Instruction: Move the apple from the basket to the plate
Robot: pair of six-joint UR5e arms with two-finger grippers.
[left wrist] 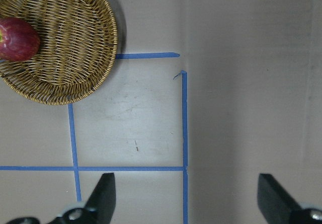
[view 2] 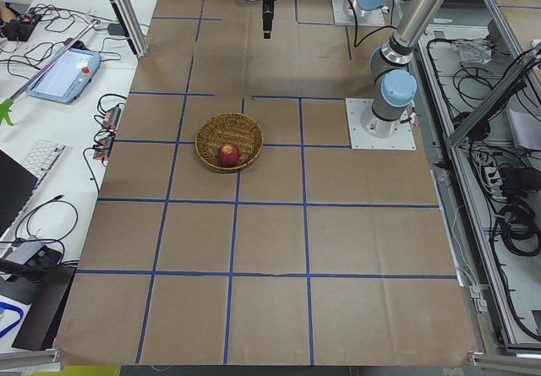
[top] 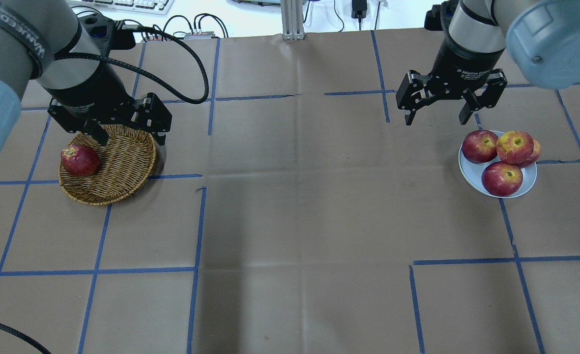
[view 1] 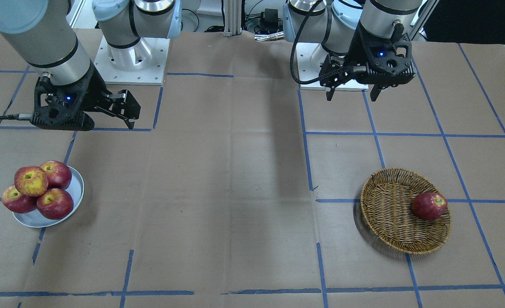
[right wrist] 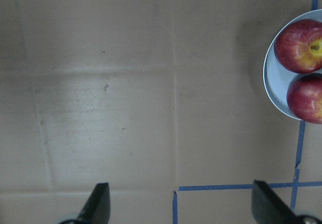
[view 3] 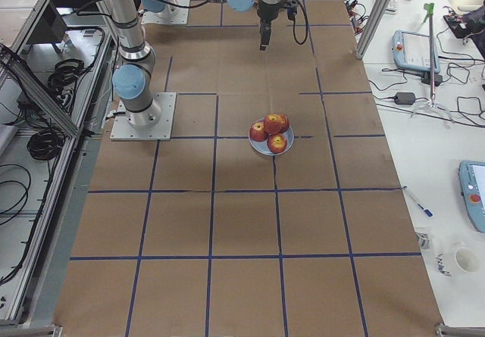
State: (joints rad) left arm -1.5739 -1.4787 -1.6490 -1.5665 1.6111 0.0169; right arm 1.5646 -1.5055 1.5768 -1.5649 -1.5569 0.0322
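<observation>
The yellow-streaked apple [view 1: 31,180] rests on top of three darker apples on the pale plate [view 1: 76,188]; it also shows in the overhead view [top: 514,146] on the plate [top: 471,170]. The wicker basket [view 1: 389,214] [top: 123,167] holds one dark red apple [view 1: 429,205] [top: 79,160]. My left gripper [top: 130,140] is open and empty, hovering over the table beside the basket. My right gripper [top: 436,120] is open and empty, above the table just beside the plate. The left wrist view shows the basket [left wrist: 70,48]; the right wrist view shows the plate's edge [right wrist: 275,83].
Brown paper with blue tape lines covers the table [top: 290,221]. The arm bases [view 1: 132,60] stand at the robot's edge of it. Keyboards, cables and tablets lie on side benches off the table [view 2: 59,72].
</observation>
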